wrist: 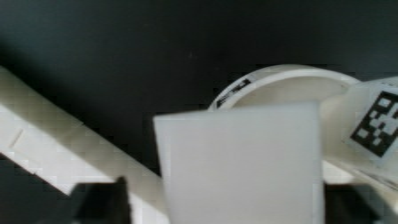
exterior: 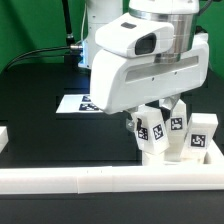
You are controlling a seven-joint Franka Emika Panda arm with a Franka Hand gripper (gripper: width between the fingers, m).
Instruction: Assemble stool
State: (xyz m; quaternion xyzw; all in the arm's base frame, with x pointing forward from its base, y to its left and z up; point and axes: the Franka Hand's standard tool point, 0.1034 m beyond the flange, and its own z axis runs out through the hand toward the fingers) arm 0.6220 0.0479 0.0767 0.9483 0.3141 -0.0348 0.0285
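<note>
Bright, soft, low-resolution; blurred wrist close-up.

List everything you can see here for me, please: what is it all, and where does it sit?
stool legs: three visible, white with black-and-white tags, standing close together by the near rail
seat disc: one, white, round, seen in the wrist view behind a leg
border rail: one long, white, along the near edge of the table
marker board: one, flat white with tags, lying farther back
table: one, black
cables: dark, at the back
end effector: one, white arm, down among the legs
</note>
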